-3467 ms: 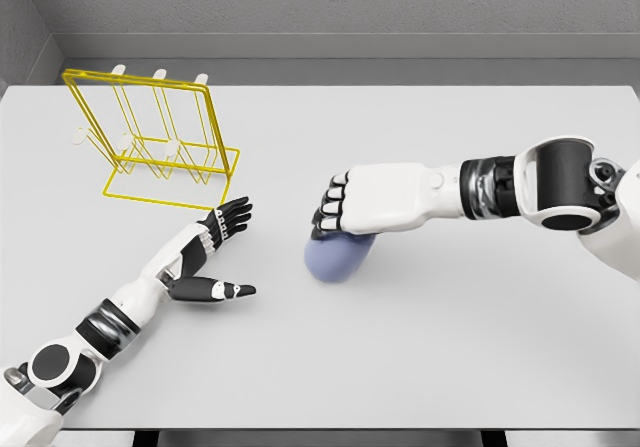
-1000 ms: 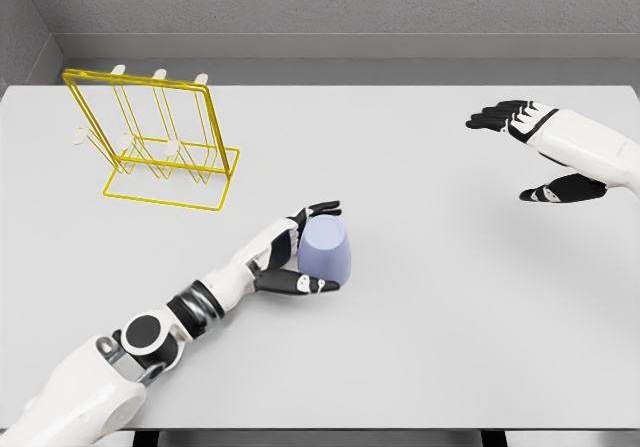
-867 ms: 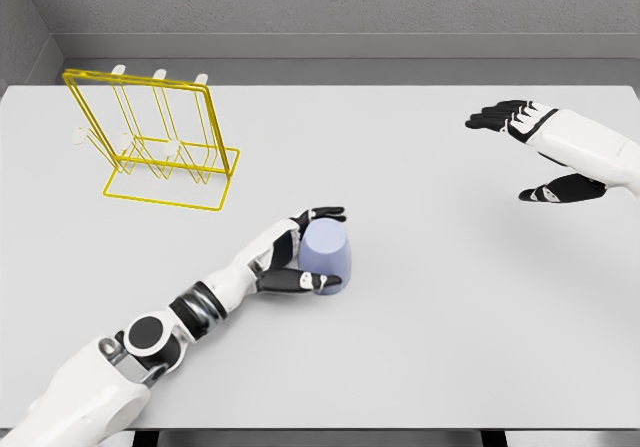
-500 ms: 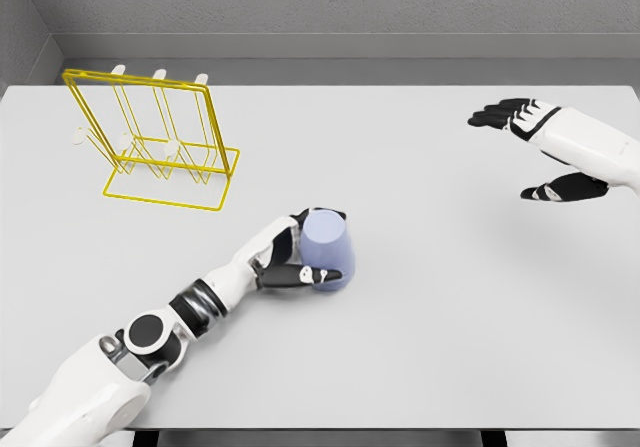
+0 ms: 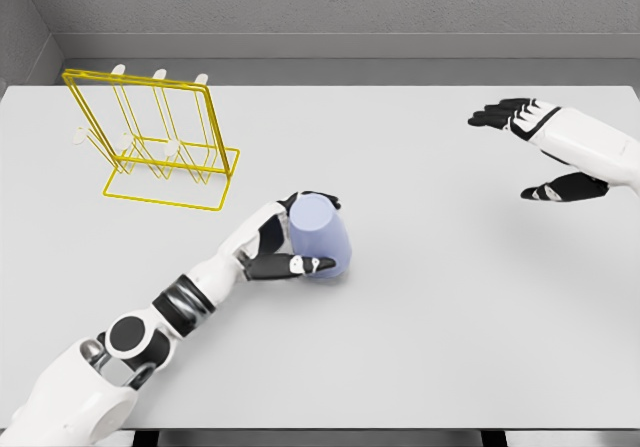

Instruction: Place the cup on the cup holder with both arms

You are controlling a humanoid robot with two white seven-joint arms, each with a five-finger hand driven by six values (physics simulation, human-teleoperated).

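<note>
A pale lavender cup sits near the middle of the white table, slightly raised and tilted. My left hand is shut on it, thumb across its front and fingers wrapped behind its upper rim. The yellow wire cup holder with white-tipped pegs stands at the back left, well apart from the cup. My right hand hovers open at the far right, fingers spread, holding nothing.
The table stretches wide to a grey back wall. Nothing else stands between the cup and the holder.
My left hand has closed around the cup and lifted it a little up and to the left. The right hand has stayed at the far right.
</note>
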